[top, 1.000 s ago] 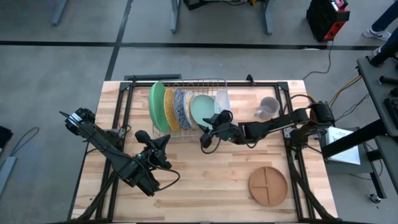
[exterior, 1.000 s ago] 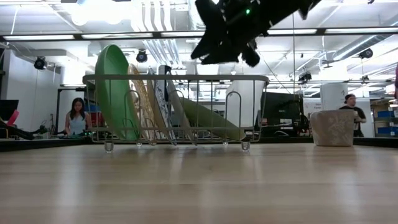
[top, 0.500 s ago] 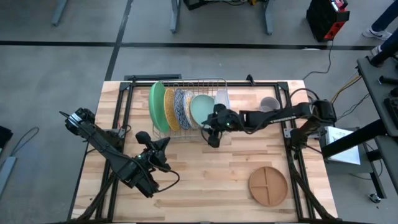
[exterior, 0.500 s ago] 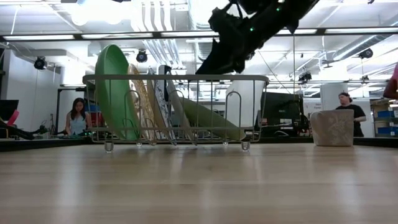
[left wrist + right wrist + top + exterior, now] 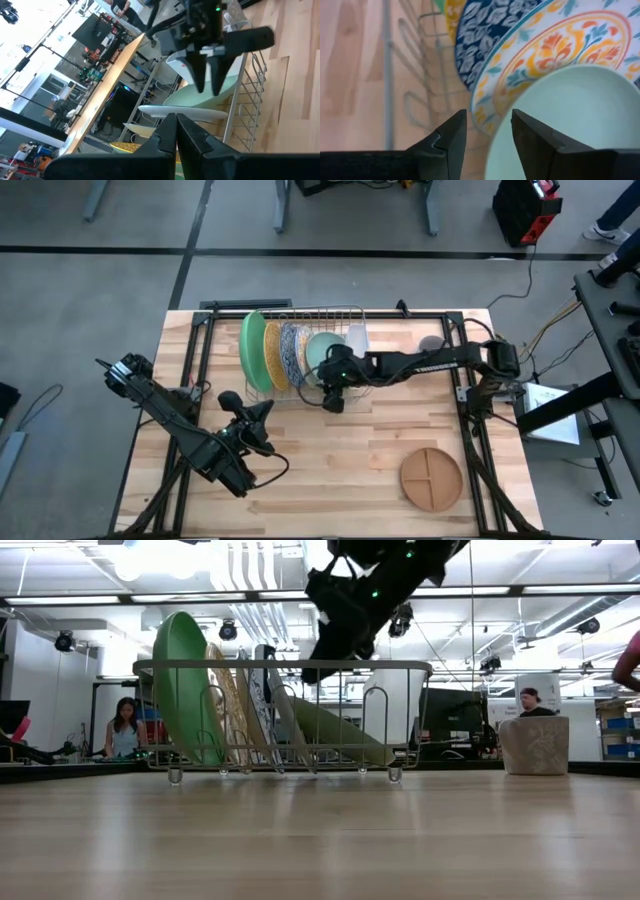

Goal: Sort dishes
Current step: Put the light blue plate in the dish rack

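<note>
My right gripper (image 5: 333, 383) at frame centre, fingers apart, straddled teal plate (image 5: 322, 352) rim in rack (image 5: 310, 315). Floral plate (image 5: 560, 45) leaned just behind; risk: finger catches it or wire, plate tips. Brown plate (image 5: 432, 478) lower right on worktop (image 5: 330, 470). Left gripper (image 5: 245, 412) idle lower left, closed. Since earlier: right gripper moved left, down over rack.

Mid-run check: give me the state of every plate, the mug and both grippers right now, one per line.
green plate: upright in the wire rack.
gold speckled plate: upright in rack.
floral plate: upright in rack.
pale teal plate: leaning in rack.
brown divided plate: flat on the table.
mug: upright on table.
right gripper: open, at the teal plate's rim.
left gripper: shut, waiting.
</note>
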